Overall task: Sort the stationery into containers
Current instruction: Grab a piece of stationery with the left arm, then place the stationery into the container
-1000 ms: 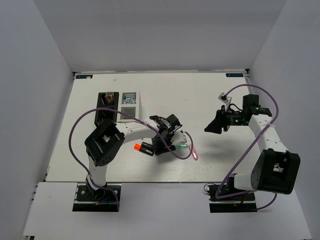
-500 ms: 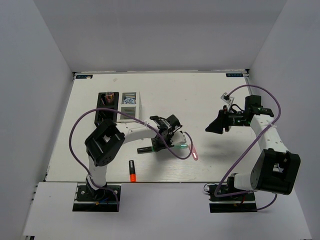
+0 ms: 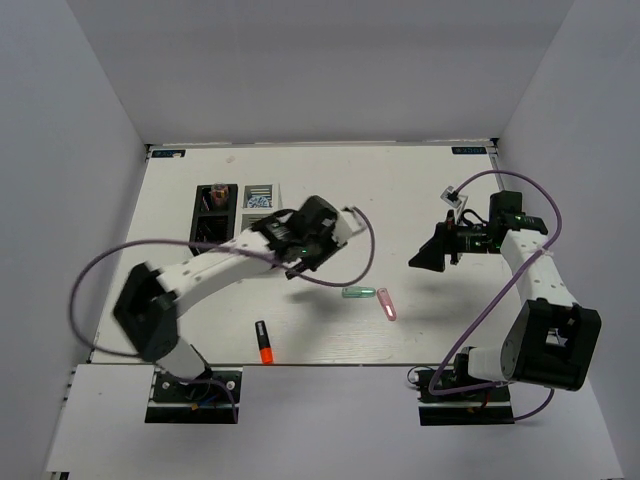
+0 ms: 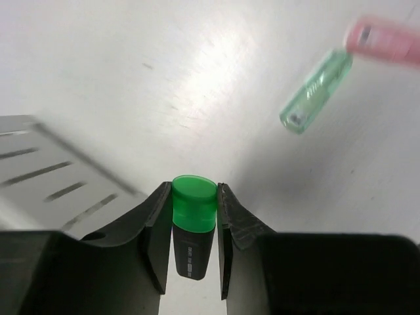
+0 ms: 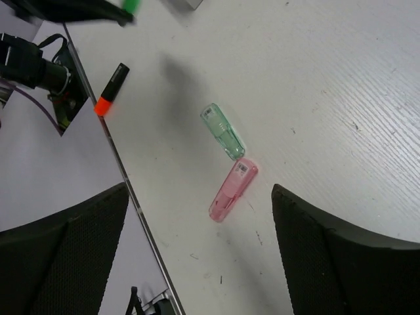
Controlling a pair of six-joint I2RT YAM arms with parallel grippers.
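Note:
My left gripper (image 3: 285, 243) is shut on a black marker with a green cap (image 4: 193, 203) and holds it above the table, just right of the white organiser box (image 3: 260, 197). The black box (image 3: 215, 205) stands beside the white one. The white box's slotted wall (image 4: 52, 177) shows in the left wrist view. An orange-capped marker (image 3: 264, 343) lies near the front edge. A translucent green capsule (image 3: 357, 293) and a pink one (image 3: 387, 303) lie end to end at mid-table. My right gripper (image 3: 428, 252) is open and empty, raised to their right.
A blue-white roll (image 3: 258, 203) sits in the white box and a pinkish item (image 3: 218, 191) in the black box. The right wrist view shows the capsules (image 5: 223, 131) and the orange-capped marker (image 5: 110, 89) near the table's front edge (image 5: 125, 177). White walls enclose the table.
My left arm has lifted with the green-capped marker and swung back towards the boxes. The orange-capped marker ended up near the front edge. The right arm has barely moved.

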